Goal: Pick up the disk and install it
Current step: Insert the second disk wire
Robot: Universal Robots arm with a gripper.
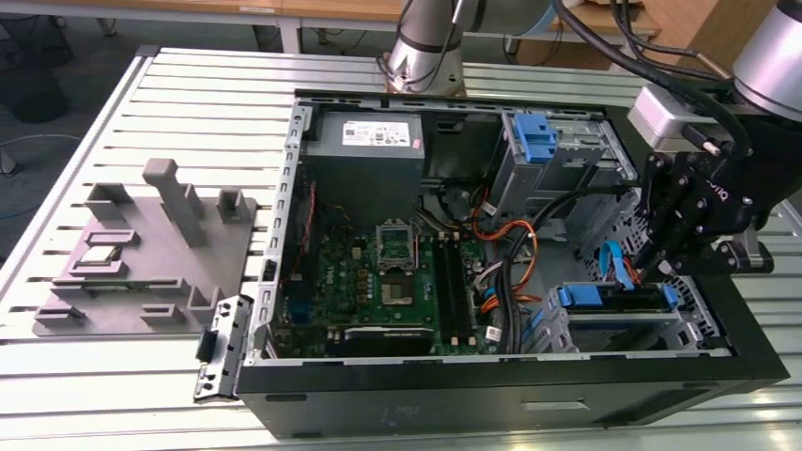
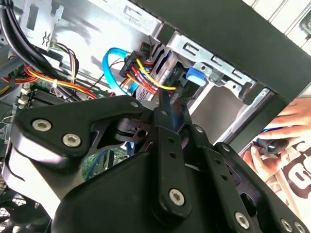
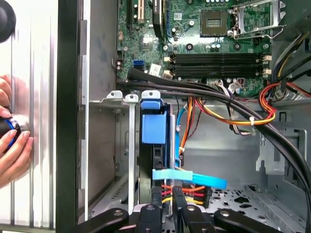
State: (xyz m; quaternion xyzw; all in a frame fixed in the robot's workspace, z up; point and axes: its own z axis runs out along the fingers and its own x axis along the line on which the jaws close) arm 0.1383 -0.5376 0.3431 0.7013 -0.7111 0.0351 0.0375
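The disk (image 3: 154,127) sits on edge in its bay just ahead of the pincer (image 3: 165,206), so its label cannot be seen, and cables cover its near end. In the second wrist view the pincer's own black body hides most of the case floor. Beside the case, a person's hand (image 3: 12,141) is cut off by the picture's edge.

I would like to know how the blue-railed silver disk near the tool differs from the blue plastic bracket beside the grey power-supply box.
The blue-railed silver disk sits in the bay right by the black tool; the blue plastic bracket sits in a far bay beside the grey power-supply box. A light-blue cable runs to the disk's end; none visibly reaches the bracket. Both carry blue plastic inside the black case.
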